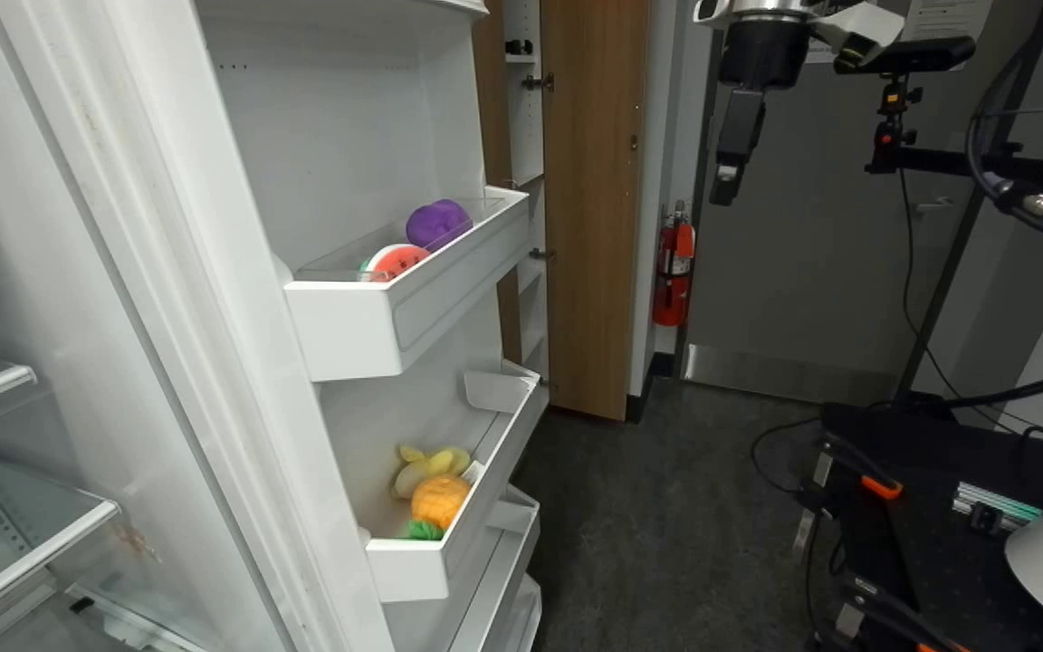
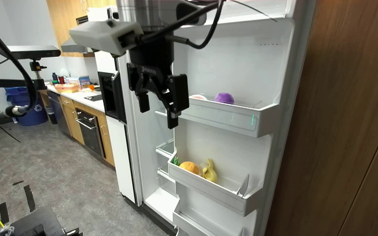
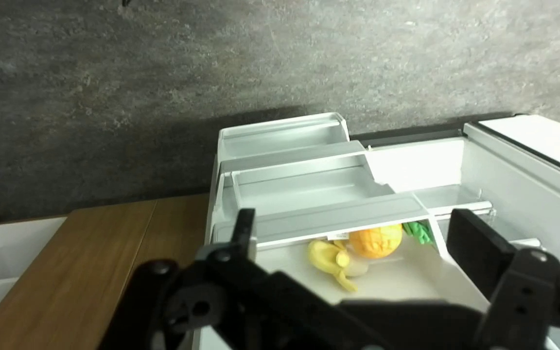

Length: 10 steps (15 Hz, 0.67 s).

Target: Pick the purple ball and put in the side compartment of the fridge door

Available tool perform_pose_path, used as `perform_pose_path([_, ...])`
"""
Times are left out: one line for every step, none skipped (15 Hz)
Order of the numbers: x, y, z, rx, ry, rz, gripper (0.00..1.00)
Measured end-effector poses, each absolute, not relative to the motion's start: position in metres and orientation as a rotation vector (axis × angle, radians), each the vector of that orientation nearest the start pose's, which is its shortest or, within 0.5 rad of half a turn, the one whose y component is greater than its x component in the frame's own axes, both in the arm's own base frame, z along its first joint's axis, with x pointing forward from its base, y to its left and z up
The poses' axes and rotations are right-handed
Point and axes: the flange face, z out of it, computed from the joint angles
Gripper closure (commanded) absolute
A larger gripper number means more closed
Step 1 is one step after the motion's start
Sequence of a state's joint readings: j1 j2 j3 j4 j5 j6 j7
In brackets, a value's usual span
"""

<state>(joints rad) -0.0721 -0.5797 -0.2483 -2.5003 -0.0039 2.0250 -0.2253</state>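
The purple ball rests beside a red watermelon-like item in a white bin of the fridge door. One tier lower, a like white bin holds the toy fruits. The topmost tier is cut off, so I cannot tell which bin is the side compartment. My gripper is open and empty, pointing down, apart from the ball, in front of the door. It also shows in an exterior view. The ball is not visible in the wrist view.
The lower bin holds an orange fruit with green leaves and a yellow banana. Wooden cabinet panels stand past the door's edge. Fridge shelves lie inside. A black table stands opposite.
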Motion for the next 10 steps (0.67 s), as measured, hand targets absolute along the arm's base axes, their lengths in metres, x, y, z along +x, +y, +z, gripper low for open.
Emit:
perform_pose_path([0.372, -0.127, 0.485, -3.036, 0.091, -0.219, 0.0])
perform_pose_path([0.379, -0.126, 0.485, -3.042, 0.088, -0.251, 0.0])
perform_pose_path([0.387, -0.124, 0.486, -3.049, 0.082, -0.282, 0.0])
perform_pose_path([0.396, -0.122, 0.487, -3.056, 0.073, -0.306, 0.0])
perform_pose_path([0.404, -0.119, 0.488, -3.062, 0.062, -0.322, 0.0])
perform_pose_path([0.413, -0.116, 0.488, -3.067, 0.05, -0.328, 0.0])
perform_pose_path([0.421, -0.113, 0.488, -3.07, 0.041, -0.326, 0.0])
perform_pose_path([0.428, -0.11, 0.487, -3.07, 0.036, -0.319, 0.0])
perform_pose_path([0.433, -0.109, 0.485, -3.072, 0.032, -0.312, 0.0])
perform_pose_path([0.437, -0.109, 0.484, -3.073, 0.03, -0.307, 0.0])
